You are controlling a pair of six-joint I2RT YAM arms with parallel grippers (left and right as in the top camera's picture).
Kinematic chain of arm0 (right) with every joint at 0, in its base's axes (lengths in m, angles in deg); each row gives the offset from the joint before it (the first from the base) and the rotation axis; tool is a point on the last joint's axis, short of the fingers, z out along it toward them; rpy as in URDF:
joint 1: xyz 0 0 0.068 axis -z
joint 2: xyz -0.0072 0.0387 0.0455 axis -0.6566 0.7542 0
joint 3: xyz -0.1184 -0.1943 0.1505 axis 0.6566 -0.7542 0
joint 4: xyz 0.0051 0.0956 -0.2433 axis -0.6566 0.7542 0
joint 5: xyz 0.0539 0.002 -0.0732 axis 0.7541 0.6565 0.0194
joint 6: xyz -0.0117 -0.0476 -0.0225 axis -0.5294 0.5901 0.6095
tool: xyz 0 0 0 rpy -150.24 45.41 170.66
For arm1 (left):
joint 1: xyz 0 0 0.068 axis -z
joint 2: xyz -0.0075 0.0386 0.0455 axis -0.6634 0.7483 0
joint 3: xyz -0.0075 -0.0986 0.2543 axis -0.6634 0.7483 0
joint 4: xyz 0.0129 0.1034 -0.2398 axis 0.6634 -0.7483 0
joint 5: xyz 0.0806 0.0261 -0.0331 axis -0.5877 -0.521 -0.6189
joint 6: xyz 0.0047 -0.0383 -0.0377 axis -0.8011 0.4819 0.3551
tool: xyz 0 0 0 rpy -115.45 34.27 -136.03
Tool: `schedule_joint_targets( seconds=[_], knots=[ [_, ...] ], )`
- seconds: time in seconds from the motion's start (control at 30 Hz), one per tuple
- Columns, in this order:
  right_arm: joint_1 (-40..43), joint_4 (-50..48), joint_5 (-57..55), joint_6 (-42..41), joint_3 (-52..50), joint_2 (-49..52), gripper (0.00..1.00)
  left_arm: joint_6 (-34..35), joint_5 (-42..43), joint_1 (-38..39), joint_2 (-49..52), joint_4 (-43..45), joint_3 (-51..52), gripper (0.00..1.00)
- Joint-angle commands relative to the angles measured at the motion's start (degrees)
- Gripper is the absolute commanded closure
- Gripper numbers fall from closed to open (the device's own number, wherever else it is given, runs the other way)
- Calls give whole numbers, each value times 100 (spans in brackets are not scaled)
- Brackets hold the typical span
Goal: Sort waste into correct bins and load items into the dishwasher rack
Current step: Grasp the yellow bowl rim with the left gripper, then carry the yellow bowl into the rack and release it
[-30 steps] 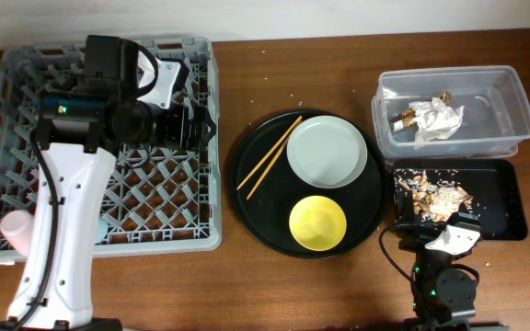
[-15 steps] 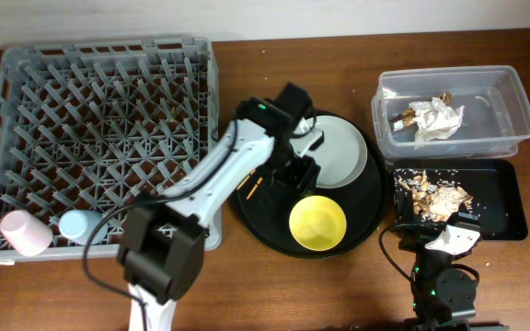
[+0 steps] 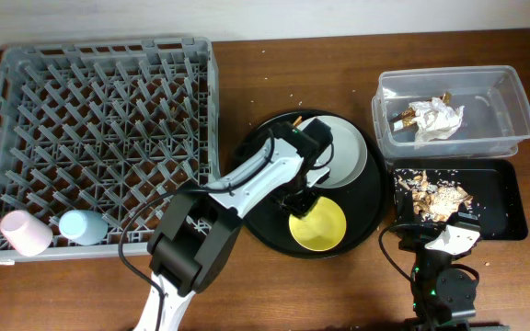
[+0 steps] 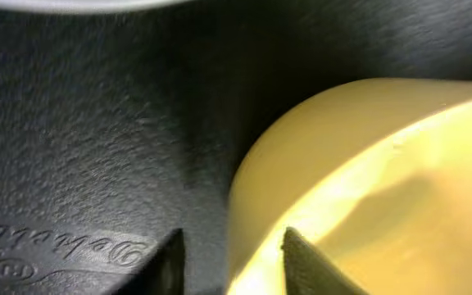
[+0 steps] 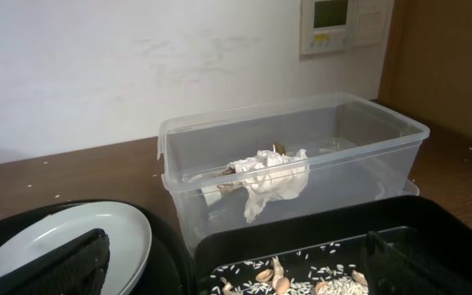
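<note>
My left gripper [image 3: 304,204] is down on the round black tray [image 3: 258,213] at the yellow bowl [image 3: 325,228]. In the left wrist view the gripper [image 4: 232,239] straddles the bowl's [image 4: 367,164] rim, one finger outside and one inside, still slightly apart from the wall. The grey-white plate [image 3: 346,152] lies just behind. My arm covers most of the chopsticks. The pink cup [image 3: 17,232] and blue cup [image 3: 81,225] sit in the dishwasher rack [image 3: 99,55]. My right gripper [image 5: 240,266] rests open before the black bin [image 3: 509,210].
The clear tub [image 3: 513,110] holds the white napkin [image 3: 435,119] and the wrapper [image 3: 408,117]. Food scraps [image 3: 431,195] lie in the black bin. The plate [image 5: 72,238] shows at the left of the right wrist view. Crumbs dot the wooden table.
My left arm swung from over the rack to the round tray and came down at the yellow bowl, its jaws narrowing around the rim. The right arm has not moved.
</note>
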Motion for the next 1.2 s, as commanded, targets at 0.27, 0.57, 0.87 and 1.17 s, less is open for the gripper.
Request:
schedule_joint_targets(
  seconds=[0.27,0.57,0.87,1.17],
  knots=[
    [33,7,11,-22,-52,-44,2,-13,-527,-83,-76,-79,11,80],
    [33,9,11,-22,-52,-44,2,46,-138,-251,-420,-195,57,35],
    [33,7,11,-22,-52,-44,1,1019,-2415,-940,-1351,-1019,-1095,100],
    [33,7,9,-22,-52,-44,2,2693,-7744,-3665,-1814,-1060,-890,100]
  ],
)
